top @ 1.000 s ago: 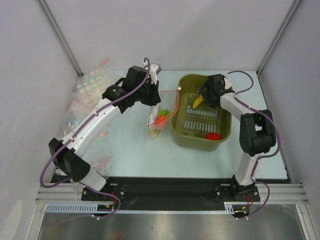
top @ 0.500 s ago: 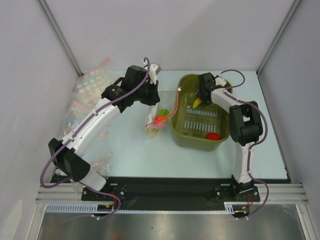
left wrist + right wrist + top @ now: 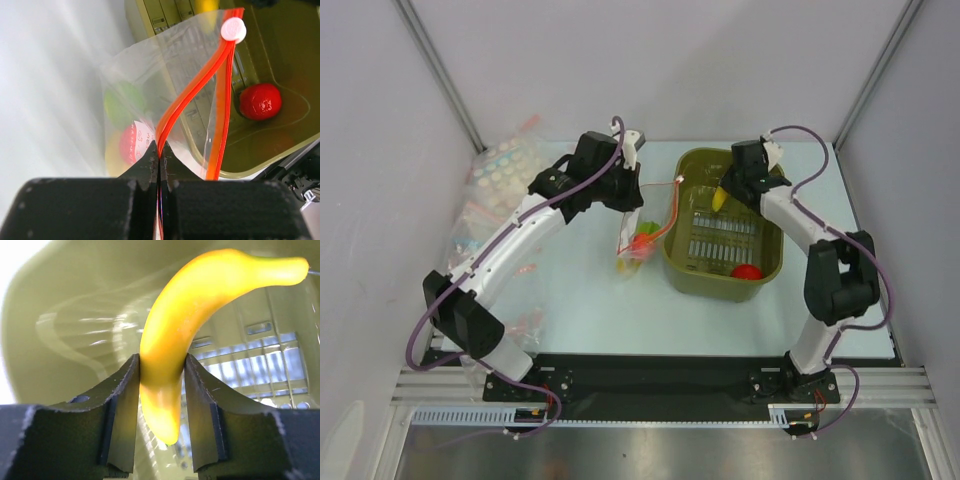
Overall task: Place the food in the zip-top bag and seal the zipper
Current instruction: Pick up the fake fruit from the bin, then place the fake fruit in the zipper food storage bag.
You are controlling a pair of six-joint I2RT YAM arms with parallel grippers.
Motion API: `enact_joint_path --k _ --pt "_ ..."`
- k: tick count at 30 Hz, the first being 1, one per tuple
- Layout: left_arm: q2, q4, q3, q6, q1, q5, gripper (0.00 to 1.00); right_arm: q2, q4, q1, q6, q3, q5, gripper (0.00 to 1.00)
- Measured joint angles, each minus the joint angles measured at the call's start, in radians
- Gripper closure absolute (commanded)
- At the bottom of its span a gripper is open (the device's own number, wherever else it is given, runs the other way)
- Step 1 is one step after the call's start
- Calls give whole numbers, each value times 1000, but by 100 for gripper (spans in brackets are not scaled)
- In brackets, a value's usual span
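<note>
Banana, yellow plastic toy (image 3: pixel 175 350), over olive-green plastic basket (image 3: pixel 715 286), clamped in right gripper (image 3: pixel 161 377) jaws | clear zip-top bag (image 3: pixel 150 75) beside basket, left gripper (image 3: pixel 159 152) jaws pinching its orange-red zipper (image 3: pixel 195 90), mouth open | round red fruit (image 3: pixel 131 142) and green piece (image 3: pixel 120 102) bagged | banana, second red fruit (image 3: pixel 260 101) in basket, sealing left.

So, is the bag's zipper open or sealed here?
Open. The zipper shows two orange-red strips spread apart from the white slider; the left tool pinches one.

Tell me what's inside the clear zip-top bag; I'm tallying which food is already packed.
Inside the zip-top bag show a red fruit, a green piece and a yellowish patch I cannot identify. The left gripper hides whatever lies behind it.
</note>
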Motion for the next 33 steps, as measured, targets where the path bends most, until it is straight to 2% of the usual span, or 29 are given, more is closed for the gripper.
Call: enact_joint_path --k 8,17,22,33 --pt "40 11 -2 -10 0 2 100 -208 63 12 -125 -20 -199 70" --pt "42 45 -4 -56 0 23 100 -384 105 98 -193 -50 -399 69" --pt "42 56 -4 -88 0 32 100 -451 152 151 -193 -51 -433 70" --pt "42 58 14 -174 11 89 100 -463 211 299 -211 -69 -445 70"
